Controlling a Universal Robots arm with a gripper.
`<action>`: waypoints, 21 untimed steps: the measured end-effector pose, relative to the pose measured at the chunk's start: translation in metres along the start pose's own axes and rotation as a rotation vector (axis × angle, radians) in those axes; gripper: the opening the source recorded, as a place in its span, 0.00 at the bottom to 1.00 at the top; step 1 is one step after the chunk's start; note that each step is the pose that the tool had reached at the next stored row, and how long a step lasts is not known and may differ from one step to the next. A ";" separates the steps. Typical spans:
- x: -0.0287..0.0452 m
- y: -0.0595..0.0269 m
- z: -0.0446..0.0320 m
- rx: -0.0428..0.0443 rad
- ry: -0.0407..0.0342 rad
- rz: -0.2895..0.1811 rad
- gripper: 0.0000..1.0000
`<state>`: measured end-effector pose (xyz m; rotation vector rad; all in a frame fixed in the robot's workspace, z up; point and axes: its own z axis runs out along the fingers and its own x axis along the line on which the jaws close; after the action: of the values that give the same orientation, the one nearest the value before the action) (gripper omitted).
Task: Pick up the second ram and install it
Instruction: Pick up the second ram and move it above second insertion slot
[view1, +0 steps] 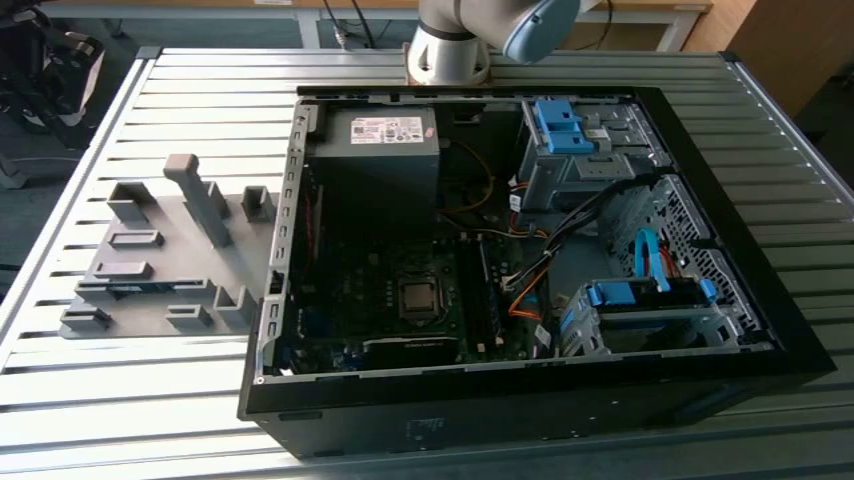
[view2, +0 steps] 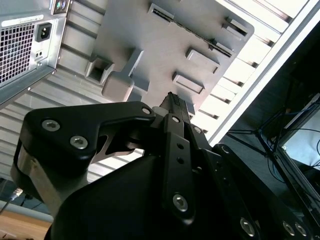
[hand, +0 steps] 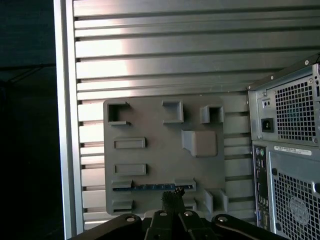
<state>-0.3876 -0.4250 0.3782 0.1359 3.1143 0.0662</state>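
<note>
second ram (hand: 150, 187) sits edge-on in its slot on the grey tray (hand: 160, 135), along one tray edge and held at both ends by low blocks (hand: 122, 184). In the exterior view it's the thin blue strip (view1: 150, 288) on the tray's near side.

gripper (hand: 172, 194) hangs above the tray and is not touching it. In the first wrist view its tip lines up with one end of the ram. It has nothing in hold; it is fully shut.

Step in hand, my read: approach for the pick.
- Centre on the stick's length, not its end.
- Square the jaws to the board's flat faces.
- Come straight down between the end blocks.
- Grip the board edge and lift vertically so it doesn't rack in the slot.

The tray lies flat on a ribbed aluminium table (hand: 175, 50). Open PC case (view1: 534, 420) is just beside the tray, on the exterior view's right. Past the table edge on the tray's far side from the case: dark floor (hand: 25, 125) and loose cables (view2: 280, 125).
</note>
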 end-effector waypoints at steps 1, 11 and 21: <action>0.0000 0.0000 0.0000 0.0006 -0.0004 0.010 0.11; 0.0000 0.0000 0.0010 0.0058 -0.0054 0.124 0.11; 0.0000 0.0000 0.0018 0.0080 -0.0096 0.222 0.11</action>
<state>-0.3876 -0.4250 0.3764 0.4799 3.0759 0.0566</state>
